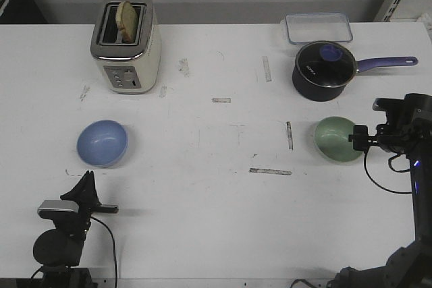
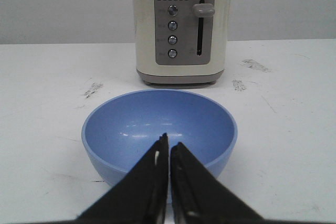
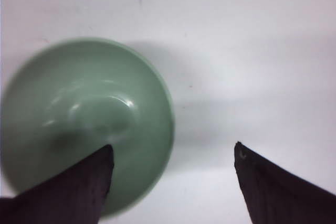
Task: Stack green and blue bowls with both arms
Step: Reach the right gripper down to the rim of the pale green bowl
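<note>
The blue bowl (image 1: 102, 143) sits upright on the white table at the left, in front of the toaster. It takes up the lower middle of the left wrist view (image 2: 157, 124). My left gripper (image 1: 86, 181) is shut and empty, a short way in front of that bowl (image 2: 169, 148). The green bowl (image 1: 337, 139) sits upright at the right, near the saucepan. My right gripper (image 1: 359, 138) is open above the bowl's right rim. In the right wrist view (image 3: 173, 153) one finger is over the green bowl's (image 3: 84, 119) inside and the other is outside it, over the table.
A cream toaster (image 1: 125, 44) with a slice of bread stands at the back left. A dark navy saucepan (image 1: 325, 69) with a glass lid and purple handle stands at the back right, a clear container (image 1: 318, 28) behind it. Tape marks dot the table (image 1: 216, 187).
</note>
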